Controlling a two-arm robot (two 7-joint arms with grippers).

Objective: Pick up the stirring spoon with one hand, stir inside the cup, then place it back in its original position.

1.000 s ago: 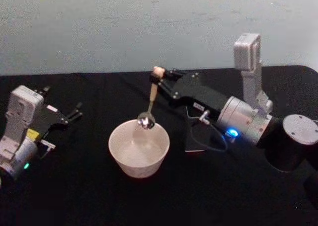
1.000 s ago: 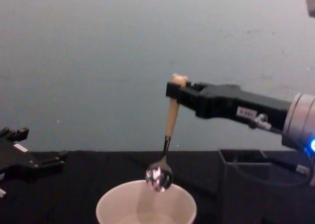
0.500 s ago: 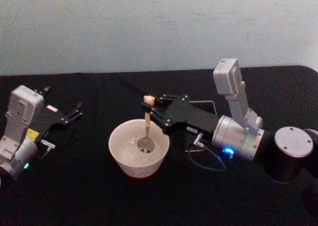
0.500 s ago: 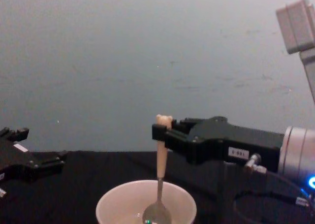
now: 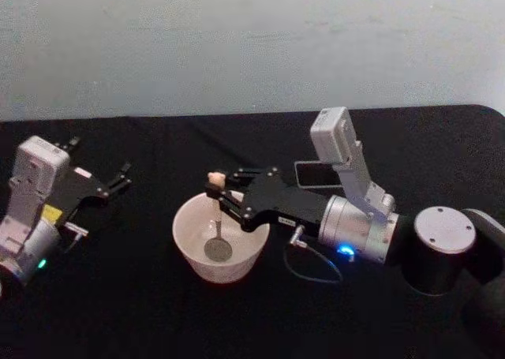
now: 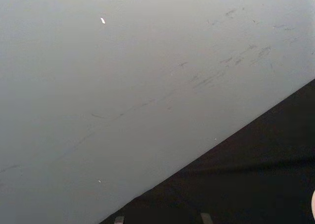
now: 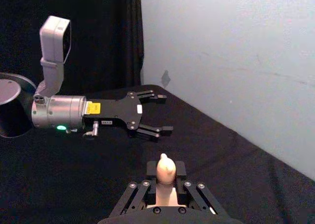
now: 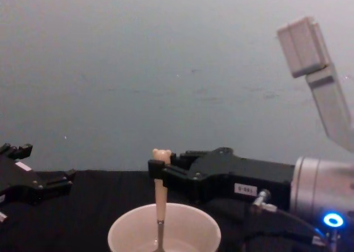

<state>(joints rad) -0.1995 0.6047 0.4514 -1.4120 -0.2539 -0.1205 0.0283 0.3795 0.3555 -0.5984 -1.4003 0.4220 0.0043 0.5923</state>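
The cream-white cup (image 5: 227, 271) stands at the table's middle. The stirring spoon (image 5: 215, 217) stands nearly upright in it, its metal bowl low inside the cup and its bear head (image 8: 161, 154) above the rim (image 8: 124, 225). My right gripper (image 5: 224, 192) reaches in from the right over the cup's far rim and is shut on the spoon's beige handle (image 8: 160, 192). In the right wrist view the bear head (image 7: 165, 168) pokes up between the fingers. My left gripper (image 5: 118, 177) rests open at the table's left, apart from the cup, and shows as the left gripper (image 7: 153, 113) in that view too.
A dark grey square-sided holder (image 5: 314, 173) sits behind the right arm, right of the cup. The table is covered in black cloth (image 5: 142, 312), with a pale wall behind. The right arm's round dark base (image 5: 439, 252) takes up the right side.
The right gripper has come left and down with the spoon. The spoon's bowl went from above the cup's rim to deep inside the cup. The left arm has not moved.
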